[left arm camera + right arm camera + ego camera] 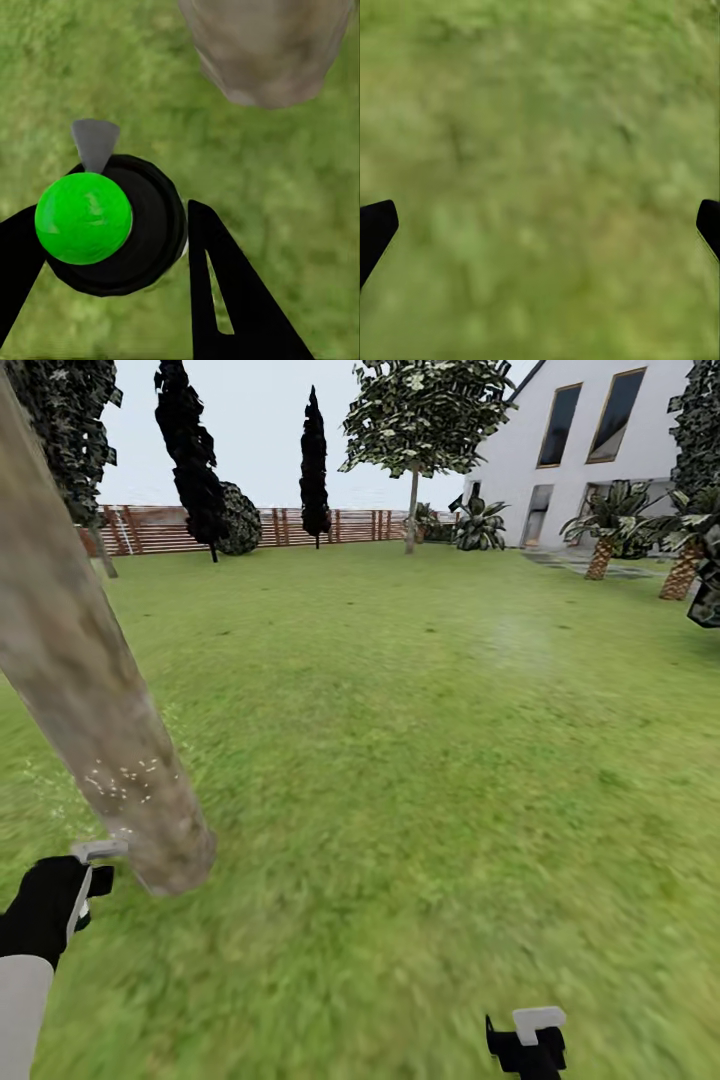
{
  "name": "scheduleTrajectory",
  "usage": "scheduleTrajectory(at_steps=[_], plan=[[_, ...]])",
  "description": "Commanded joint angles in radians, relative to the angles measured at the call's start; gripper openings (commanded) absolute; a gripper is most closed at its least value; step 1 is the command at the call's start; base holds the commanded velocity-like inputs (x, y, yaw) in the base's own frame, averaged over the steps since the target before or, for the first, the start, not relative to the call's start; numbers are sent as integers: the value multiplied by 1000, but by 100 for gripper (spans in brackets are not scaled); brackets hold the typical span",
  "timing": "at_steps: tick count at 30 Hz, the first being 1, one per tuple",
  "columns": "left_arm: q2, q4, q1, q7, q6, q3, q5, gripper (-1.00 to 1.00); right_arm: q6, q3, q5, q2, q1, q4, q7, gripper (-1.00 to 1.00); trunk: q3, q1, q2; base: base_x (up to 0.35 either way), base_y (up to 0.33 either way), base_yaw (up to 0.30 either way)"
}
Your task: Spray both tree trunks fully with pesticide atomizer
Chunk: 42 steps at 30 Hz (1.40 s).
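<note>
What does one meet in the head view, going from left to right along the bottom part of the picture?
Left claw holding the atomizer → base of the tree trunk → open grass lawn → right claw.

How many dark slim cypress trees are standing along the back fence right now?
2. One cypress stands toward the left of the fence, beside a round dark bush; the other cypress stands near the fence's middle. More may be hidden behind the near trunk.

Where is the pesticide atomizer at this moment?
The pesticide atomizer sits between the fingers of the left end effector, at the head view's lower left, just beside the base of the tree trunk, above the grass.
</note>
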Motion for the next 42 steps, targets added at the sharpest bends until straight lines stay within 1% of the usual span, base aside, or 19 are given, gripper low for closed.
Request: scheduleTrajectory(at_steps=[1,4,5,6,7,9,12,14,15,17,20,24,26,28,36,42], plan=[[8,0,24,-1,-22,0,9,-100,-2,-4,11,0,-1,1,-6,100,-1,0,0,323,0,0],[7,2,53,-1,-48,-1,8,-100,-2,-3,11,0,-1,2,-6,100,-1,0,0,321,-33,0],[4,15,58,-1,-68,-1,10,-100,-2,-3,11,1,-1,2,-6,100,-1,0,0,299,-119,19],[3,30,59,0,-104,0,8,-100,-2,-3,11,1,-1,2,-6,100,-1,0,0,294,-131,170],[4,35,60,0,-118,0,9,-100,-2,-3,11,1,-1,2,-6,100,-1,0,0,289,-139,223],[3,38,60,1,-132,-1,9,-100,-2,-4,11,0,-1,2,-6,100,-1,0,0,283,-148,258],[-2,39,62,1,-134,-1,20,-100,-2,-3,11,1,-1,2,-6,100,-1,0,0,120,-72,275],[-8,40,62,0,-135,-1,22,-100,-2,-2,11,1,-1,2,-6,100,-1,0,0,16,-10,277],[-31,41,62,-2,-137,-1,22,-100,-2,-2,11,1,-1,2,-6,100,-1,0,0,3,-75,277],[-60,41,62,-2,-138,-3,17,-100,-2,-3,11,1,-1,2,-6,100,-1,0,0,1,-213,257],[-82,41,62,-2,-139,-6,16,-100,-2,-4,10,1,-1,2,-6,100,-1,0,0,0,-261,67],[-85,41,62,-1,-143,-6,15,-100,-2,-4,10,1,-1,2,-6,100,-1,0,0,0,-269,3],[-86,41,62,0,-165,-6,15,-100,-2,-4,10,1,-1,2,-6,100,-1,0,0,0,-270,0],[-86,41,63,0,-172,-6,15,-100,-1,-4,10,1,-1,2,-6,100,-1,0,0,0,-270,0],[-85,41,62,1,-176,-1,15,-100,-1,-4,11,1,-1,2,-6,100,-1,0,0,69,-270,6],[-85,41,62,1,-176,-1,15,-100,-1,-4,11,1,-1,2,-6,100,-1,0,0,99,-270,213]])
